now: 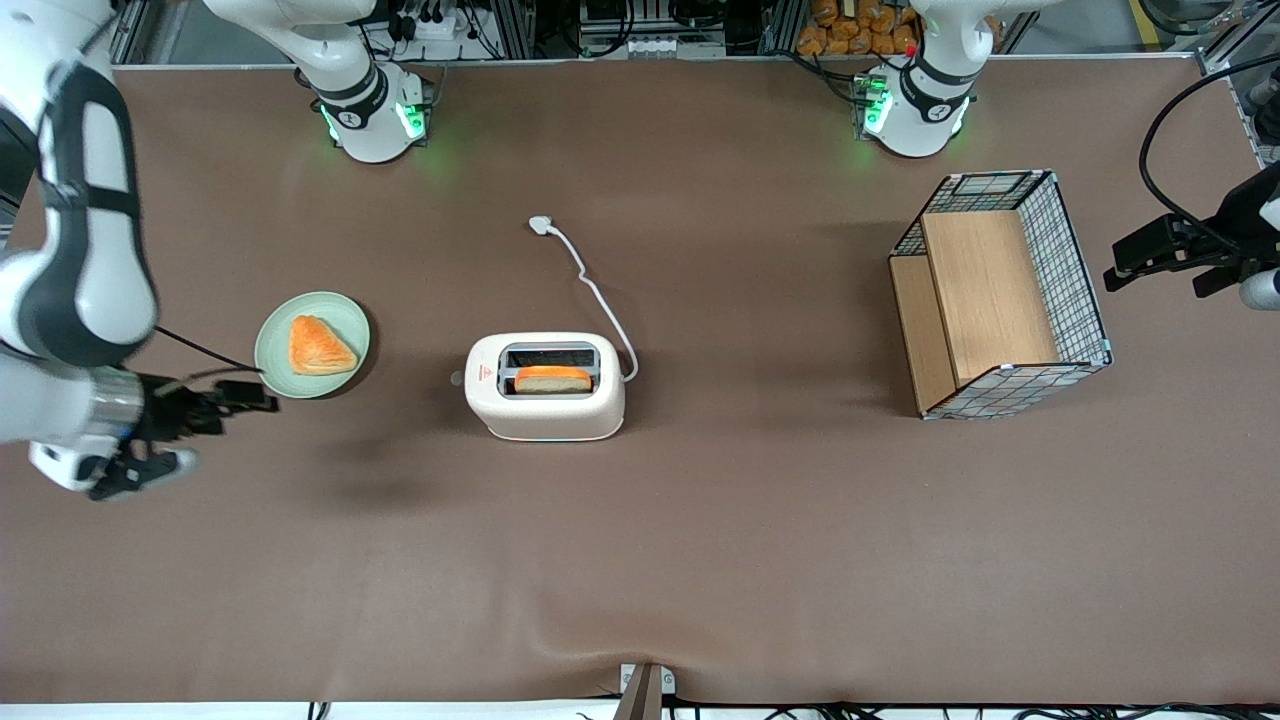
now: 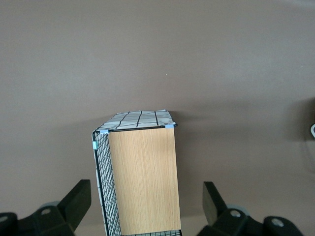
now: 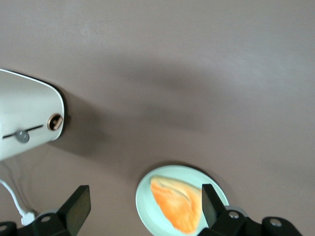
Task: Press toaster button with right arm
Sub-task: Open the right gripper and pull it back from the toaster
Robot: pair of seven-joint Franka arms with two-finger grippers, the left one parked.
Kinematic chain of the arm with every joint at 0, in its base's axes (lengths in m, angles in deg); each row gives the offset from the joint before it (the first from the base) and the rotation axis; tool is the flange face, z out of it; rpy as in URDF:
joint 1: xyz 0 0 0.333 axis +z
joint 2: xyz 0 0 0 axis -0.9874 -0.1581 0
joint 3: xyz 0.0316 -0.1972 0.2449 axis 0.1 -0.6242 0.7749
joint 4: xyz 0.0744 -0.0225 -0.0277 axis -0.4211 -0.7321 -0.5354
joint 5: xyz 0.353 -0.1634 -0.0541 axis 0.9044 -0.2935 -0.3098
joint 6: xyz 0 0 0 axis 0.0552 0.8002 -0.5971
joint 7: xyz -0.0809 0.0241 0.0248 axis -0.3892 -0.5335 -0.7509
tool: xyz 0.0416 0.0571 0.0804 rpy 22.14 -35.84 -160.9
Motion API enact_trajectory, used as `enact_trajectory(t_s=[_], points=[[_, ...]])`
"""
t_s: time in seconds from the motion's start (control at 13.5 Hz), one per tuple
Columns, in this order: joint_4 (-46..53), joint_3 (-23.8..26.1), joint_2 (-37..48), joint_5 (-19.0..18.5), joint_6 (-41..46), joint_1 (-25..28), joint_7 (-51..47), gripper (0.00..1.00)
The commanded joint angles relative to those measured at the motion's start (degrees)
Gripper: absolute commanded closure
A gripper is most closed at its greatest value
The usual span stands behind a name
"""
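The cream-white toaster (image 1: 545,388) stands mid-table with a bread slice (image 1: 552,379) in its slot. Its button (image 1: 457,378) is a small grey nub on the short end that faces the working arm. The right wrist view shows that end of the toaster (image 3: 24,118), with the grey button (image 3: 22,136) in a slit and a round dial (image 3: 55,122) beside it. My right gripper (image 1: 250,395) hovers open and empty at the plate's edge, well short of the toaster. In the wrist view the pastry plate lies on the table below, partly hidden by the right finger.
A pale green plate (image 1: 345,318) holding an orange pastry (image 1: 318,346) lies between the gripper and the toaster, slightly farther from the front camera. The toaster's white cord ends at a plug (image 1: 541,225). A wire-and-wood basket (image 1: 1085,300) stands toward the parked arm's end.
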Motion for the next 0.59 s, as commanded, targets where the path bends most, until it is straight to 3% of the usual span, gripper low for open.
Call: enact_trajectory(t_s=[0.0, 0.52], points=[[-4.1, 0.1, 9.1, -5.3, 2.6, 0.3, 0.0, 0.00], [-4.0, 1.7, 24.5, -11.4, 16.0, -0.2, -13.7, 0.00]])
